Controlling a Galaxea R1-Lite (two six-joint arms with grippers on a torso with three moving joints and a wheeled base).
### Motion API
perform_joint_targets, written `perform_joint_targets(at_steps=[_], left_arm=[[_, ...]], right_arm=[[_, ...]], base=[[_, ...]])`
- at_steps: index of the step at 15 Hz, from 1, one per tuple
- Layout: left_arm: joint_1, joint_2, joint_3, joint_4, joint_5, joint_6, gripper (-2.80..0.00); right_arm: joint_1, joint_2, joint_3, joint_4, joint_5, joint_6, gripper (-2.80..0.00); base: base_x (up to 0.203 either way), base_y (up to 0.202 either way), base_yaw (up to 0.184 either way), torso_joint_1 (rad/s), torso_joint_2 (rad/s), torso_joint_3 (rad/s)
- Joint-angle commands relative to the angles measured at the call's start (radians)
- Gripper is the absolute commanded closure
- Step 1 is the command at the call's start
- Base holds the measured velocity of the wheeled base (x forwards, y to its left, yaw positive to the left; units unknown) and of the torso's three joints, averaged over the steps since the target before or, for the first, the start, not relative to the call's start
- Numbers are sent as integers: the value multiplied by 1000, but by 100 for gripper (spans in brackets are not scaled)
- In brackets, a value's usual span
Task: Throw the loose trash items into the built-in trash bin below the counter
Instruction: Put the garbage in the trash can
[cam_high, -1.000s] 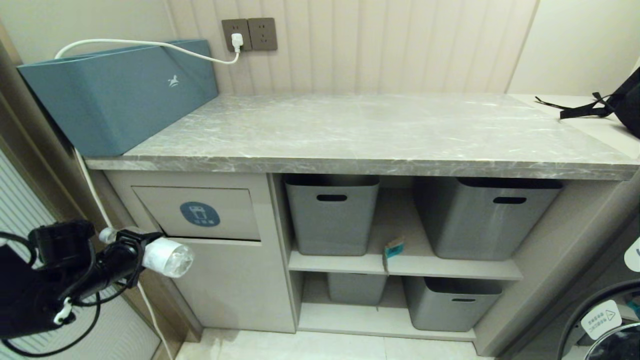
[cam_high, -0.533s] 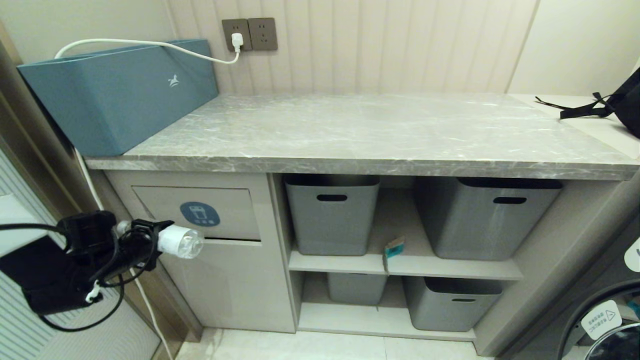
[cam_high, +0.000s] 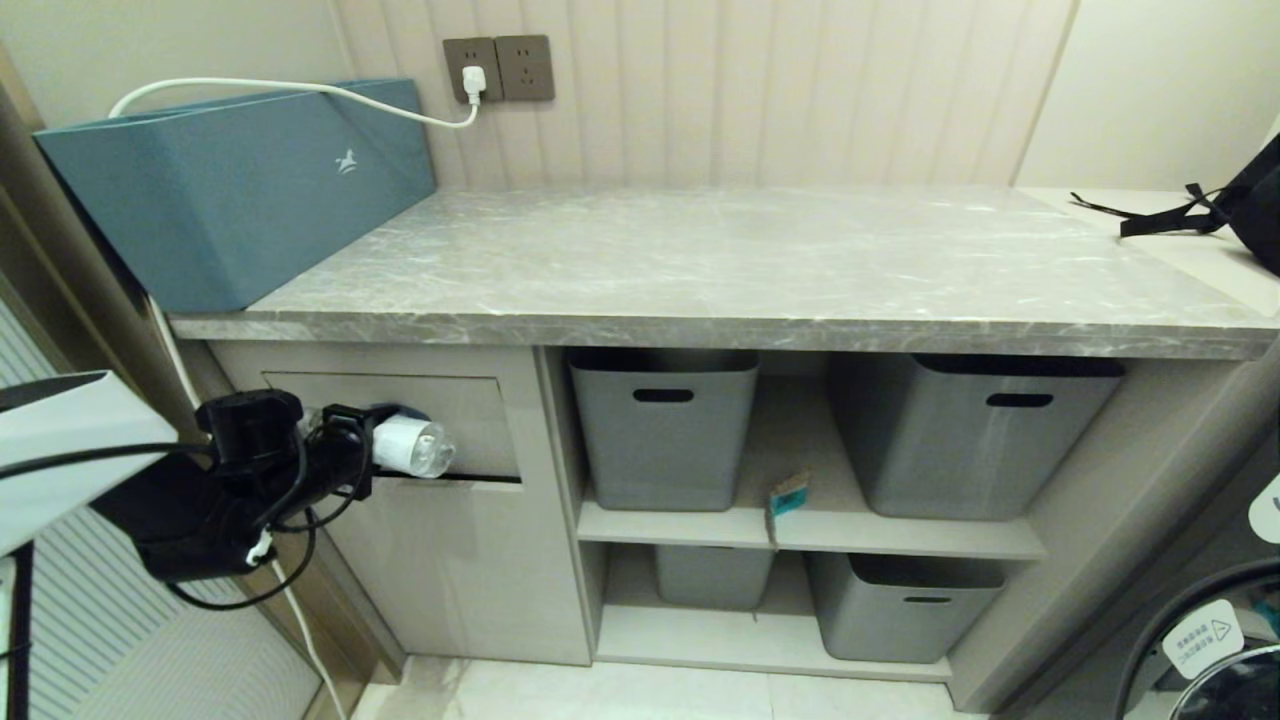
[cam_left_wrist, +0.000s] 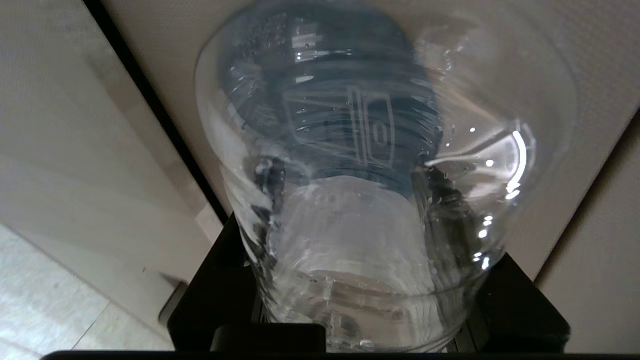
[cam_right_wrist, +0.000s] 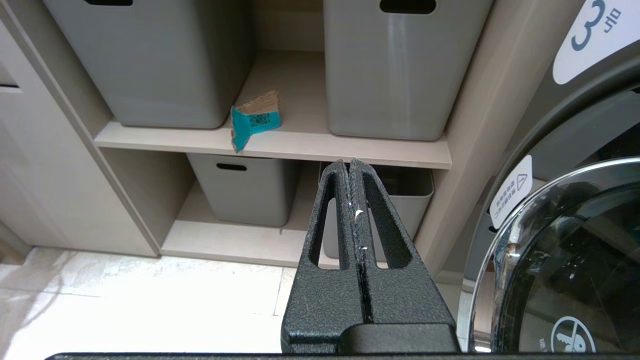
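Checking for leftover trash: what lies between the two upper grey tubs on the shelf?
A small teal paper scrap at the shelf's front edge between the grey tubs, shown in the head and right wrist views.

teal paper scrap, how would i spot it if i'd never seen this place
Look under the grey stone counter at the open shelves. The teal paper scrap sits at the upper shelf's front edge, between two grey tubs. It is the only small, brightly coloured thing there.

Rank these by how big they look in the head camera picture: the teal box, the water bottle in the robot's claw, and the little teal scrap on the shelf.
1. teal box, by far the largest.
2. water bottle, held in the left gripper.
3. teal scrap, a little smaller than the bottle's visible part; it sits farther from the camera, so that gap is unsure.
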Motion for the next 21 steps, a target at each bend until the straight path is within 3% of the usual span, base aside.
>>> perform_joint_targets(at_steps=[1, 9, 17, 21], left_arm=[[-26, 43, -55, -6, 11, -13, 0], [-67, 127, -126, -4, 131, -15, 0], [-64, 194, -177, -4, 134, -16, 0], [-64, 230, -257, -2, 138, -16, 0]], right_arm=[[0, -2, 0, 0, 1, 0, 0], [0, -1, 0, 0, 1, 0, 0], [0, -1, 0, 0, 1, 0, 0], [0, -2, 0, 0, 1, 0, 0]], base=[[0, 0, 0, 0, 0, 0], [0, 0, 0, 0, 0, 0], [0, 0, 0, 0, 0, 0], [0, 0, 0, 0, 0, 0]])
